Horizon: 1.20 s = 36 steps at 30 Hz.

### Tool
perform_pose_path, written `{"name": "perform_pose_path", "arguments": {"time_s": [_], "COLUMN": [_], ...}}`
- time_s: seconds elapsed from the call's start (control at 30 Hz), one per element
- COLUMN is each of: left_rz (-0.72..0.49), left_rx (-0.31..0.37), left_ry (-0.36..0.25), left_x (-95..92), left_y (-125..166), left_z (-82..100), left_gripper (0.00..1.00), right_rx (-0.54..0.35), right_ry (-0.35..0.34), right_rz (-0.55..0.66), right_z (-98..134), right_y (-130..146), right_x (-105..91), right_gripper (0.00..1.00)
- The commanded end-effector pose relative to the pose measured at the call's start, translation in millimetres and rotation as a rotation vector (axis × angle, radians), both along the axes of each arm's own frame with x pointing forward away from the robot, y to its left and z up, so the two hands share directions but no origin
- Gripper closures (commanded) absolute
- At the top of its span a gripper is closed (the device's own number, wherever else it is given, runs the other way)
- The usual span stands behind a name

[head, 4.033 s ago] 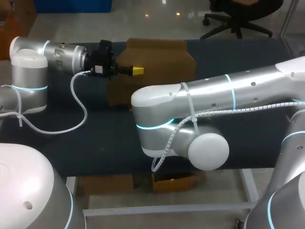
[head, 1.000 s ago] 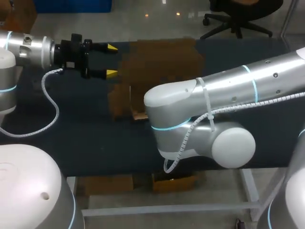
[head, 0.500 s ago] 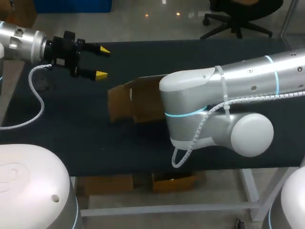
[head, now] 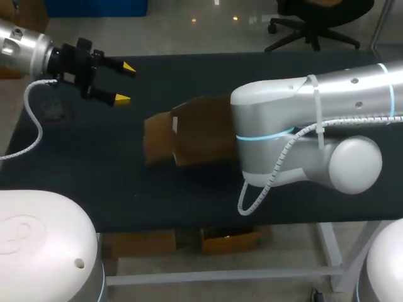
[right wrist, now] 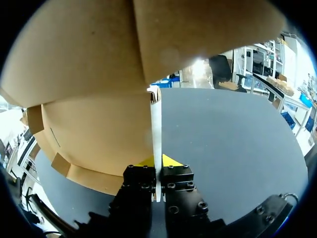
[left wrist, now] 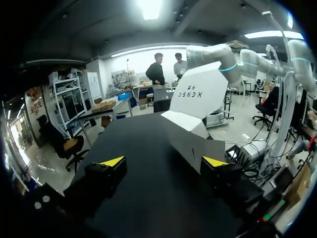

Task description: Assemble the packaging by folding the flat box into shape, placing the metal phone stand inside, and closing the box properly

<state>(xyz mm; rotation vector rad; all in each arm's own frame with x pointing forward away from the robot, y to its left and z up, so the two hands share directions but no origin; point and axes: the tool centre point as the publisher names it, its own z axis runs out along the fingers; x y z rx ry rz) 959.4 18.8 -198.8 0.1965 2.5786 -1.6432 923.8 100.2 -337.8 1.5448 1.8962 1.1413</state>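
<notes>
The cardboard box [head: 189,132], brown inside and white outside, is partly unfolded with flaps open over the middle of the black table [head: 82,163]. My right gripper [right wrist: 157,161] is shut on the thin edge of a box panel [right wrist: 156,124]; brown panels [right wrist: 94,69] spread ahead of it. In the head view the right arm [head: 296,119] hides this gripper. My left gripper [head: 124,82] stands open and apart from the box at the table's far left. From the left wrist its gripper [left wrist: 163,161] faces the box [left wrist: 197,96], with nothing between the fingers. No phone stand shows.
The table's dark surface lies bare between the left gripper and the box, and along the front edge [head: 157,220]. My right arm's elbow [head: 352,163] hangs over the table's right half.
My left gripper has drawn back toward the far left, away from the box. My right arm has shifted right, carrying the box, which has tipped and turned.
</notes>
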Motion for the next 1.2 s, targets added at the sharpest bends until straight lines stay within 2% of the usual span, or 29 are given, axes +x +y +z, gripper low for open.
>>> {"name": "perform_pose_path", "arguments": {"time_s": [0.03,0.6,0.67,0.97,1.03,1.2], "left_rz": [-0.002,-0.002,-0.002,0.014,0.020,0.004], "left_rx": [0.004,0.004,0.004,0.084,0.109,0.141], "left_ry": [0.001,0.001,0.001,-0.060,-0.071,-0.095], "left_x": [-0.6,-0.6,-0.6,-2.2,-2.2,-0.7], "left_y": [1.1,1.1,1.1,11.2,13.7,16.9], "left_z": [2.1,2.1,2.1,-3.7,-4.7,-8.4], "left_gripper": [0.00,0.00,0.00,0.00,0.00,0.00], "right_rx": [0.057,0.057,0.057,0.021,0.036,0.110], "right_ry": [0.023,0.023,0.048,0.167,0.200,0.202], "right_rz": [0.026,0.026,0.032,0.038,0.056,0.118], "right_z": [3.5,3.5,6.8,19.5,20.7,18.3], "right_y": [-6.6,-6.6,-8.7,-21.1,-23.8,-28.0], "right_x": [-3.4,-3.4,0.6,2.5,2.0,0.0], "right_gripper": [1.00,1.00,1.00,1.00,1.00,1.00]}}
